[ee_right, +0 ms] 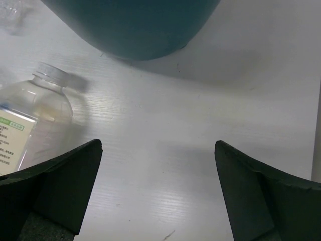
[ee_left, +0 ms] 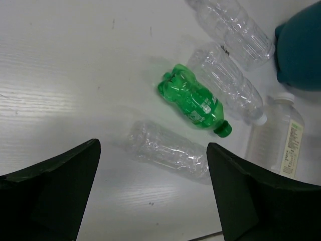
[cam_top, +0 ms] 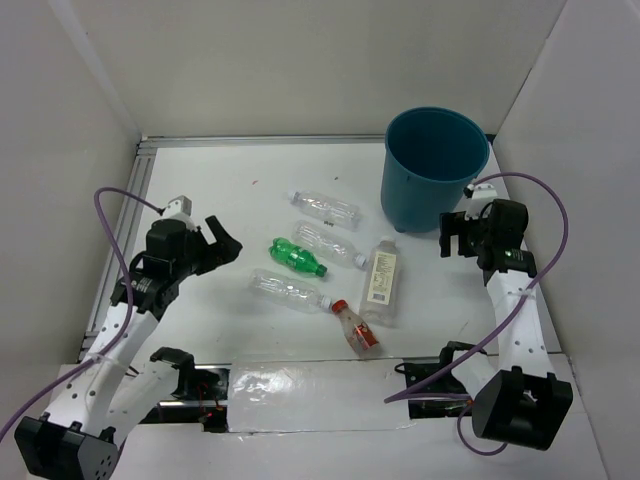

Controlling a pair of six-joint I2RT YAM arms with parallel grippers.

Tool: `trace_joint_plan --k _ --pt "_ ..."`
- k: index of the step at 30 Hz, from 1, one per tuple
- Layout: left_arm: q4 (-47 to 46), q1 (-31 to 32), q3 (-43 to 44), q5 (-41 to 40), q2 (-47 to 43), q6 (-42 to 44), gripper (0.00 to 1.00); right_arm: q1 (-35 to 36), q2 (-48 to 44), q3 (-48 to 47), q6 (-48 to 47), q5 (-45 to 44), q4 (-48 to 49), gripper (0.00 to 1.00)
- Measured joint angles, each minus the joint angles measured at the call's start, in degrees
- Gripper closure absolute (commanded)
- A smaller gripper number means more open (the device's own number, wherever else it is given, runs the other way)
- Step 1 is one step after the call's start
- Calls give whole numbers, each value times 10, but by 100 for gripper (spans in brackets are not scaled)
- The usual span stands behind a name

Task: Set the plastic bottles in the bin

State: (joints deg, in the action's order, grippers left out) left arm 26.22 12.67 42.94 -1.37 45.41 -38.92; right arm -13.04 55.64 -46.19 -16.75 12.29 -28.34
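Note:
Six bottles lie in the middle of the table: three clear ribbed ones (cam_top: 325, 207) (cam_top: 328, 242) (cam_top: 290, 290), a green one (cam_top: 297, 256), a flat clear one with a white label (cam_top: 380, 280) and a small red-capped one (cam_top: 356, 328). The teal bin (cam_top: 435, 165) stands upright at the back right. My left gripper (cam_top: 225, 242) is open and empty, left of the bottles. In the left wrist view its opening (ee_left: 152, 146) faces the nearest clear bottle (ee_left: 168, 150) and the green one (ee_left: 193, 100). My right gripper (cam_top: 447, 235) is open and empty, just in front of the bin (ee_right: 130, 25).
White walls close in the table on the left, back and right. A clear plastic sheet (cam_top: 275, 385) lies at the near edge between the arm bases. The labelled bottle (ee_right: 30, 125) lies left of the right gripper (ee_right: 158, 145).

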Motion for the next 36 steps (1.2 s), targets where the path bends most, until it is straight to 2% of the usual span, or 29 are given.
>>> trace_joint_plan --k 2,5,7,8,10,12,13,14,15,16,19,28,32,36 --pt "-1 3 -2 24 1 2 0 0 0 0 -1 7 -1 0" --pt "-9 18 -13 53 -10 8 2 0 -3 0 -28 37 -5 29" --pt "-10 33 -22 67 -22 8 7 0 -12 0 -54 76 -13 58" --pt "-10 40 -26 73 -27 5 10 0 -17 -1 -63 95 -17 63" --pt "-9 56 -35 81 -36 -6 32 7 -28 -12 -78 133 -30 65" --pt "-9 70 -46 86 -44 -19 53 29 -31 -33 -89 156 -36 48" --pt "-9 79 -56 90 -50 -24 53 54 -29 -47 -94 162 -38 27" --pt "-9 82 -60 90 -53 -33 50 79 -25 -62 -98 169 -38 27" --pt "-6 87 -65 90 -57 -37 31 113 -15 -82 -108 172 -43 10" --pt "-2 92 -68 90 -59 -40 23 139 -2 -105 -109 175 -43 2" --pt "4 101 -68 87 -58 -61 8 215 62 -180 -123 163 -42 0" --pt "17 131 -68 61 -48 -119 6 431 329 -373 -126 16 -23 0" --pt "29 138 -68 55 -50 -156 6 452 476 -486 -106 -19 -24 0" --pt "55 144 -68 48 -49 -199 6 439 575 -529 -94 -44 -21 0"
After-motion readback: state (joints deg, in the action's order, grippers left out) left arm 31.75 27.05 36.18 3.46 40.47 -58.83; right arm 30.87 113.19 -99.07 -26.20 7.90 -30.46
